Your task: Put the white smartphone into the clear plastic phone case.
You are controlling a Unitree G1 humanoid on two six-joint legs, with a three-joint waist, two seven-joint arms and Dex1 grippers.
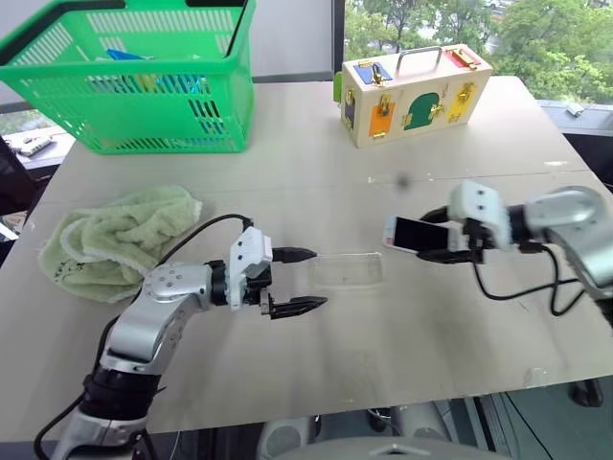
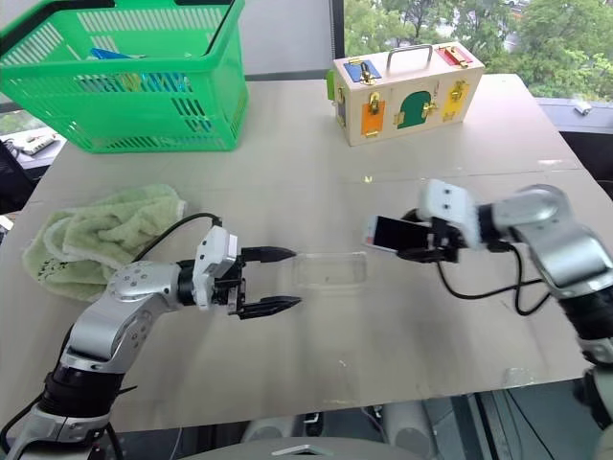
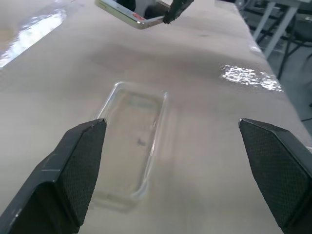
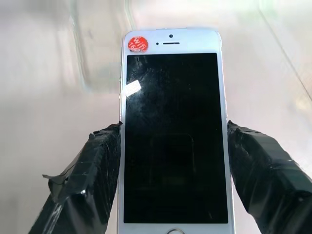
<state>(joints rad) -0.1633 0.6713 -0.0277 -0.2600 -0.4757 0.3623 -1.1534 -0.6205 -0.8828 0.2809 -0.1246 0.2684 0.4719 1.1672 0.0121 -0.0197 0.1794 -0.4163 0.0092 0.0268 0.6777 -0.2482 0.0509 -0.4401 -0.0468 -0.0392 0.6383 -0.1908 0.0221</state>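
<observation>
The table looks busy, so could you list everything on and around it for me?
table: one, pale wood.
basket: one, green, far left corner, things inside.
towel: one, pale green, crumpled at left edge.
latch box: one, wooden with coloured doors, far right.
clear plastic phone case: one, see-through, lying at centre.
white smartphone: one, white with black screen, held above table, right of case.
left gripper: black fingers, open, just left of case.
right gripper: black fingers, clamping the phone's sides.
</observation>
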